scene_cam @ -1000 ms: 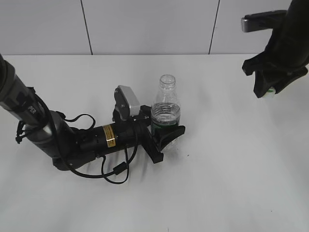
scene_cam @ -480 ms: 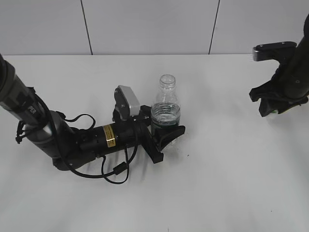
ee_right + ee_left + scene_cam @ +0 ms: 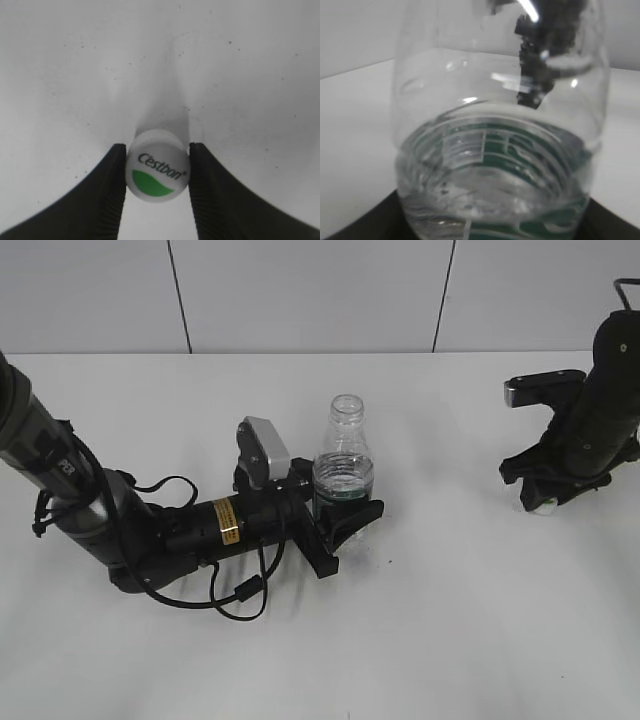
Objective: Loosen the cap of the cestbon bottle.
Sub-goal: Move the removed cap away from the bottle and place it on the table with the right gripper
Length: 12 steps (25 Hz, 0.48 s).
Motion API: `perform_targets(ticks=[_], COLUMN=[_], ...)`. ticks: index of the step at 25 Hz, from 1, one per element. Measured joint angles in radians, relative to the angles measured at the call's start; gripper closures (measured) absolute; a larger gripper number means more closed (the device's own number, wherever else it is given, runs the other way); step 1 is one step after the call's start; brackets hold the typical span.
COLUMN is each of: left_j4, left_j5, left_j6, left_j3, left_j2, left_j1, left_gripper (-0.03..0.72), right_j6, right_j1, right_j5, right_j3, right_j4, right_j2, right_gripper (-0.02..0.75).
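Jaws of the right gripper (image 3: 157, 172) pinch the cap (image 3: 157, 171) low over the tabletop (image 3: 450, 620) at right of the frame, seemingly to put it down. Left gripper (image 3: 345, 520) clamps the cestbon bottle (image 3: 344, 472), centre frame, keeping it upright, neck open.

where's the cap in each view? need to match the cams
Exterior: far right, low in the right gripper, a white speck near the table; cap off the bottle.
Left wrist: not in it; only the bottle up close.
Right wrist: bottom centre, cap squeezed between the two black fingers.
Shared landmark: the white table.
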Motion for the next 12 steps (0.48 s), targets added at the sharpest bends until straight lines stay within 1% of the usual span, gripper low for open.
perform_targets(ticks=[10,11,12], left_j4=[0.000,0.000,0.000], left_j5=[0.000,0.000,0.000], left_j6=[0.000,0.000,0.000], left_j3=[0.000,0.000,0.000], left_j2=[0.000,0.000,0.000], left_j1=[0.000,0.000,0.000], left_gripper=[0.287,0.287,0.287], right_j6=[-0.002,-0.002,-0.002], right_j1=[0.000,0.000,0.000], right_j5=[-0.005,-0.005,-0.005], right_j3=[0.000,0.000,0.000], right_j4=[0.004,0.004,0.004], right_j2=[0.018,0.018,0.018], right_gripper=[0.444,0.434,0.408])
